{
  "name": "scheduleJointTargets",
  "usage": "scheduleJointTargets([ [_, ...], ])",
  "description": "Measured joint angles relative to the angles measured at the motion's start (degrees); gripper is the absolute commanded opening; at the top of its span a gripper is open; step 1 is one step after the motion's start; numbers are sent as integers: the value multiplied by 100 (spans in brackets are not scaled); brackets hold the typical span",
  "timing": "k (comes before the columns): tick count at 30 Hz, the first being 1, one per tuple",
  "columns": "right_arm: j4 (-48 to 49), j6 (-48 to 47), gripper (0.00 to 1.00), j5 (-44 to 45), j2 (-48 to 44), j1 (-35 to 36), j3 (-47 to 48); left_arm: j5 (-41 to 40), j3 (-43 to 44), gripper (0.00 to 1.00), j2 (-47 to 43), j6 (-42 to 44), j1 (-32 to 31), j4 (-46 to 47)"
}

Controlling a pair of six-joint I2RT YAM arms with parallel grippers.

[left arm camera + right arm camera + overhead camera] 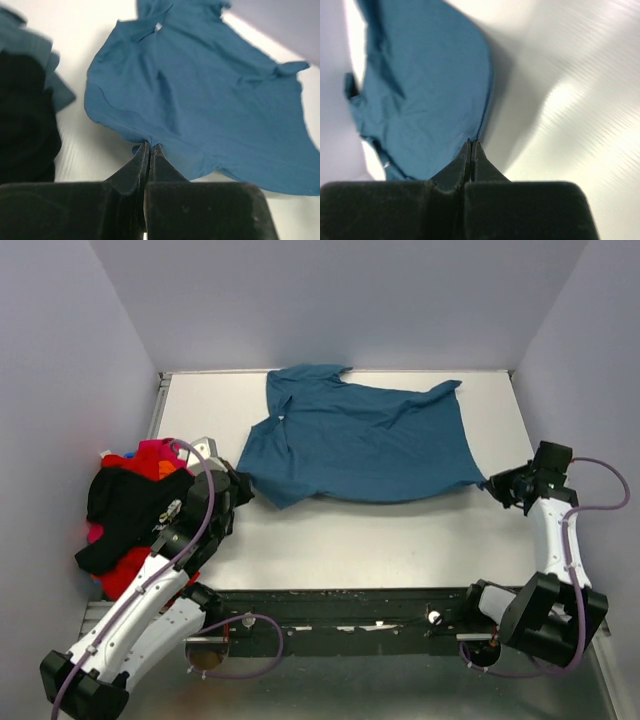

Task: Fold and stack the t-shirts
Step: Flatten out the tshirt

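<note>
The teal-blue t-shirt lies spread across the far half of the white table, wrinkled, with its collar toward the far left. My left gripper is shut on its near left edge, which shows in the left wrist view pinched at the fingertips. My right gripper is shut on the shirt's near right corner, seen in the right wrist view at the closed tips. A pile with the black printed t-shirt on top of red, magenta and orange shirts sits at the left edge.
The white table ends at a black rail near the arm bases. Lilac walls close in on the left, right and back. The shirt pile overhangs the table's left edge beside my left arm.
</note>
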Motion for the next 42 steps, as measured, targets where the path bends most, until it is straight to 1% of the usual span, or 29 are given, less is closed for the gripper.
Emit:
scheduleJointTargets([
  [3,-256,-116,1,201,-555,0,-343,15,-518,0,-507,-323,-33,-492],
  [7,-474,-446,1,291,-1478,0,-811,85,-960,0,-885,-621,-33,-743],
  [10,-581,-643,1,358,-1626,0,-881,116,-1086,0,-883,-756,-33,-839],
  [14,-586,-778,1,409,-1464,0,-1099,120,-1060,0,-632,-769,-33,-754],
  [20,-592,-787,1,424,-540,0,-1093,125,-651,0,369,-662,-33,-396],
  [22,-597,-802,1,459,-332,0,-1038,127,-540,0,584,-612,-33,-291],
  [28,-573,-787,1,431,-273,0,-885,131,-162,0,1086,-420,-33,-31],
  [34,-638,-706,1,326,-302,0,-446,127,603,0,1617,-221,7,-83],
  [37,-737,-691,1,424,-496,0,-107,120,699,0,1423,-251,11,-98],
  [42,-925,-621,1,940,-1198,-2,-109,177,190,0,293,-555,11,-282],
])
